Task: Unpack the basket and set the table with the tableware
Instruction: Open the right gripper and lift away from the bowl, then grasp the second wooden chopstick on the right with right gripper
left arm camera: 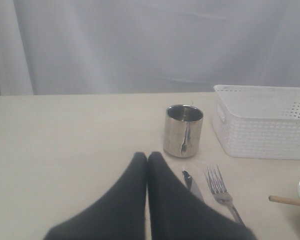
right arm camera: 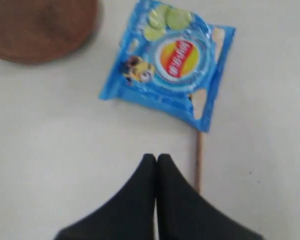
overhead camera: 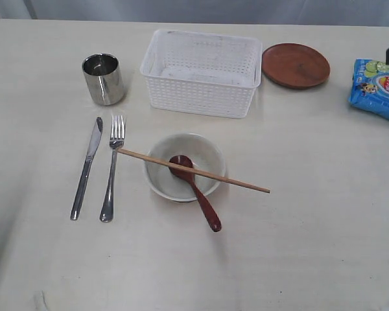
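On the bench: one white lattice basket, cup, knife, fork, plate, and bowl bearing one spoon and chopstick. The left claw and right claw sit pinched together, holding nothing.

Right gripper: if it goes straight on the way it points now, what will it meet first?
Most likely the blue chip bag, which lies straight ahead of the shut right gripper. The wooden chopstick lies just beside that line, not in it. Height above the table is unclear.
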`<move>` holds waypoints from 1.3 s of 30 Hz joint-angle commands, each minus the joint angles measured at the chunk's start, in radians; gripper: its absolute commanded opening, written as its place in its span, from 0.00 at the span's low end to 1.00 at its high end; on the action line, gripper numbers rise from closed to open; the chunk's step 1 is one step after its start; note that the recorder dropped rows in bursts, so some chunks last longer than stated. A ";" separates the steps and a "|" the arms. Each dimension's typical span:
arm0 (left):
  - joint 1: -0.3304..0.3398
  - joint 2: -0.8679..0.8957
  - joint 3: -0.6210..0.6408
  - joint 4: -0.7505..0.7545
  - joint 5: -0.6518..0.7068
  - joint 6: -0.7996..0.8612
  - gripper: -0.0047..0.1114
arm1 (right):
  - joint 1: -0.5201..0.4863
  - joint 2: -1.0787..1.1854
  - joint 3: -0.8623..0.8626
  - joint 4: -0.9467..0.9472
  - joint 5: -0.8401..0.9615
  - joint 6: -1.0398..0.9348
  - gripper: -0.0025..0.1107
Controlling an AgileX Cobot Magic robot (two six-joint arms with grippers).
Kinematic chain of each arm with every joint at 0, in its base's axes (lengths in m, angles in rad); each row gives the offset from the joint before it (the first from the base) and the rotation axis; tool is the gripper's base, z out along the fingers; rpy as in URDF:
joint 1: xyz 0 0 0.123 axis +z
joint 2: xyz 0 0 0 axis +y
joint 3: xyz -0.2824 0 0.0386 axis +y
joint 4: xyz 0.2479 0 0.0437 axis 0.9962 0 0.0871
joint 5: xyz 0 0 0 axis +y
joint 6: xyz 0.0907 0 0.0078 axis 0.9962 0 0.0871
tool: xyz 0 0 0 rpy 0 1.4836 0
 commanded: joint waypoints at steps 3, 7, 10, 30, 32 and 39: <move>-0.001 -0.004 0.003 -0.003 -0.011 0.000 0.04 | -0.105 0.175 -0.032 -0.030 0.108 0.007 0.02; -0.001 -0.004 0.003 -0.003 -0.011 0.000 0.04 | -0.159 0.253 -0.035 -0.014 0.110 0.010 0.02; -0.001 -0.004 0.003 -0.003 -0.011 0.000 0.04 | -0.227 0.313 -0.065 0.133 0.115 -0.031 0.07; -0.001 -0.004 0.003 -0.003 -0.011 0.000 0.04 | -0.293 0.591 -0.231 0.263 0.196 -0.237 0.02; -0.001 -0.004 0.003 -0.003 -0.011 0.000 0.04 | -0.293 0.552 -0.231 0.180 0.229 -0.142 0.02; -0.001 -0.004 0.003 -0.003 -0.011 0.000 0.04 | -0.293 0.340 -0.231 0.146 0.266 -0.092 0.02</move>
